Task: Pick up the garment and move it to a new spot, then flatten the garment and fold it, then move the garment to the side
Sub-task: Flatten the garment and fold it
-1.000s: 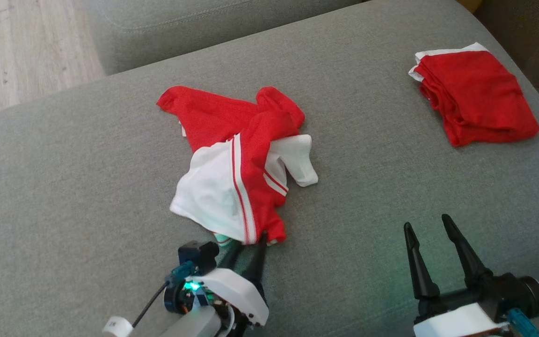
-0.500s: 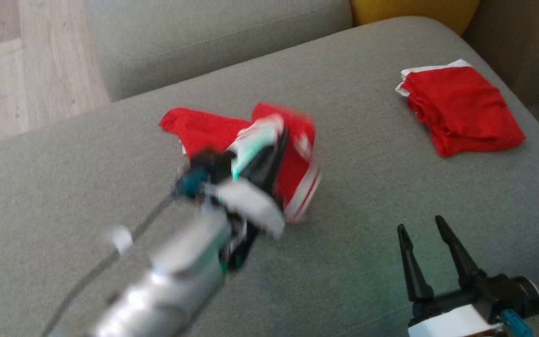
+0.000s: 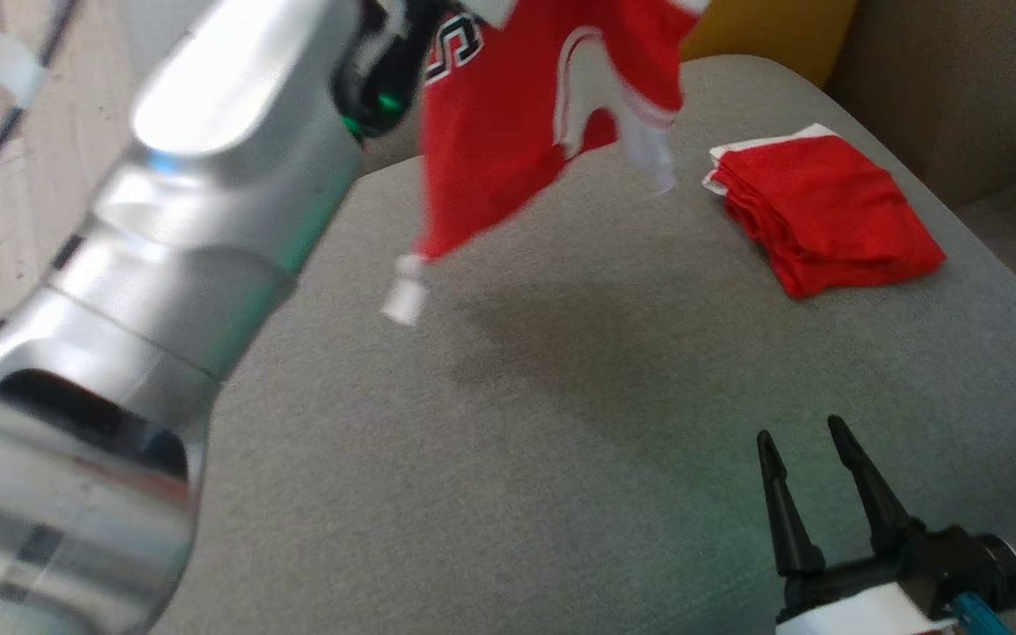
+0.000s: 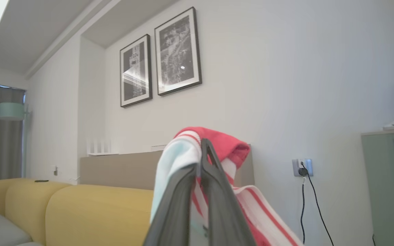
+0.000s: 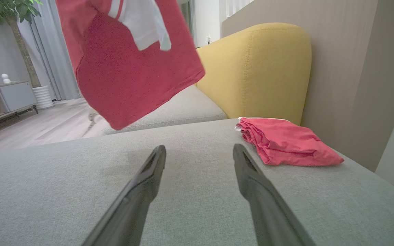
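Lifted since a second ago, the garment is now hung in the air above the grey sofa cushion, off the spot where it was crumpled. It is pinched at a red-and-white striped edge by the left end effector, whose fingers are clamped together on the cloth; the rest is draped below. Left arm is seen raised, blurred. Right end effector is held wide, empty, low over the cushion, well apart from the garment. Folded red garment is laid at the cushion's far right.
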### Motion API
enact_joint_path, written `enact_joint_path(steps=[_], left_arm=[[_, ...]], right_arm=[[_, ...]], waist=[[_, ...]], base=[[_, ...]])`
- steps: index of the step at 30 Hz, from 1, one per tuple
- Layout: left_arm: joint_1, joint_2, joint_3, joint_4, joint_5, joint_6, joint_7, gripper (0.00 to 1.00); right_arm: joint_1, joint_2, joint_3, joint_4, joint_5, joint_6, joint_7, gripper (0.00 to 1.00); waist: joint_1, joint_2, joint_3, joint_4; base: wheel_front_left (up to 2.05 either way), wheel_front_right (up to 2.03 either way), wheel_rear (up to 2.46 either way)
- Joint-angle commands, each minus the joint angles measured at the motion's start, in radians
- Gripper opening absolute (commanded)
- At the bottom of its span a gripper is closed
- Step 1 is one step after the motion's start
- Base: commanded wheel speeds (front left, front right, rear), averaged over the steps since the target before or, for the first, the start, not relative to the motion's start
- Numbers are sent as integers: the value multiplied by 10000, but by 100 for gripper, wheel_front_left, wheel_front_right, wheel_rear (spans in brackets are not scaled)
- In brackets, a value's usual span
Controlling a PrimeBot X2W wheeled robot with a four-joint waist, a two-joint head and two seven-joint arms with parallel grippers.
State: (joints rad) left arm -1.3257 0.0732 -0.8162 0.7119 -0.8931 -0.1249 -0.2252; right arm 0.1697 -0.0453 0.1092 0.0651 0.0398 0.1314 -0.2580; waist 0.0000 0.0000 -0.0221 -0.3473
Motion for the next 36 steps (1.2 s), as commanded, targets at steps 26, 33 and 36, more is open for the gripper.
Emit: enact_joint_path(steps=[26,33,36], left_arm=[[6980,3858,991,66,-449,1043,-360,0],[7415,3794,1779,-137,1214,2176,-363,100],[7613,3910,1868,-789,2482,3189,-364,100]], right_arm=[[-166,-49,-172,-550,-159,-7,-38,100],[-96,-49,-58,-476,-152,-7,-38,100],[-44,-49,-92,-486,-141,-7,-38,100]], waist=[[0,0,715,2288],[0,0,576,2211],[0,0,563,2146]], base=[[0,0,0],[0,0,0],[0,0,0]])
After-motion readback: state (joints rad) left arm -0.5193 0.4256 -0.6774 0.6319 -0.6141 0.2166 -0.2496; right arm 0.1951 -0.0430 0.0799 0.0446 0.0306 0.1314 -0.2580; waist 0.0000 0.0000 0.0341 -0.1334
